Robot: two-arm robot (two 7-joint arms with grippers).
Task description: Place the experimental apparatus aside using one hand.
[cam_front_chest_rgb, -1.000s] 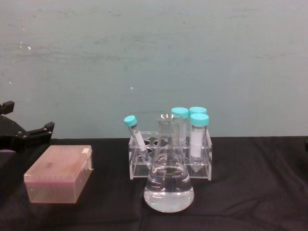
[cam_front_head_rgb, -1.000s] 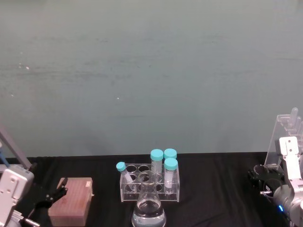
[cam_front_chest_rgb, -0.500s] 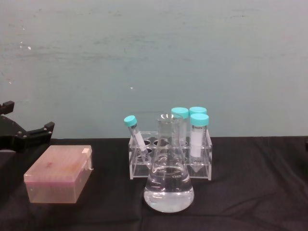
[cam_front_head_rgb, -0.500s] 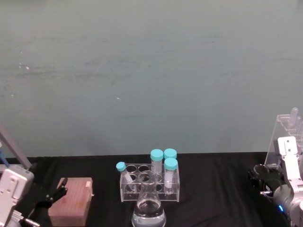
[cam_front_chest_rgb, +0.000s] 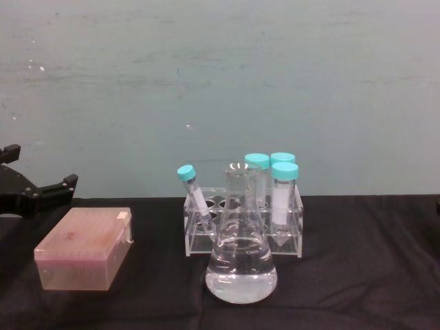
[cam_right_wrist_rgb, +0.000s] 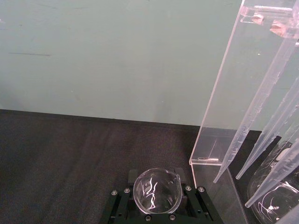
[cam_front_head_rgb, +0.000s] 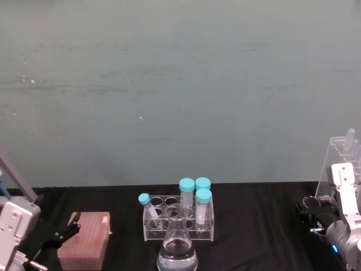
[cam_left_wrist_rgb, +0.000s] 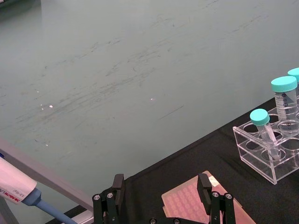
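A small glass beaker (cam_right_wrist_rgb: pixel 156 190) sits between the fingers of my right gripper (cam_right_wrist_rgb: pixel 157 205), which is shut on it at the table's right side (cam_front_head_rgb: pixel 312 216). Just beyond and beside it stands a tall clear acrylic rack (cam_right_wrist_rgb: pixel 224 116) (cam_front_head_rgb: pixel 340 161) with long pipettes (cam_right_wrist_rgb: pixel 254 135) hanging in it. The rounded body of a glass flask (cam_right_wrist_rgb: pixel 275 198) shows behind the pipettes. A conical flask with clear liquid (cam_front_chest_rgb: pixel 241 258) (cam_front_head_rgb: pixel 177 248) stands at the front centre. My left gripper (cam_left_wrist_rgb: pixel 161 183) (cam_front_head_rgb: pixel 63 232) hangs open at the far left over a pink box, holding nothing.
A clear tube rack (cam_front_chest_rgb: pixel 242 230) with several teal-capped tubes stands behind the centre flask. A pink tip box (cam_front_chest_rgb: pixel 86 247) (cam_front_head_rgb: pixel 84 241) lies front left. A pipettor (cam_left_wrist_rgb: pixel 18 193) leans at the far left. Black cloth (cam_front_chest_rgb: pixel 357 261) covers the table before a green wall.
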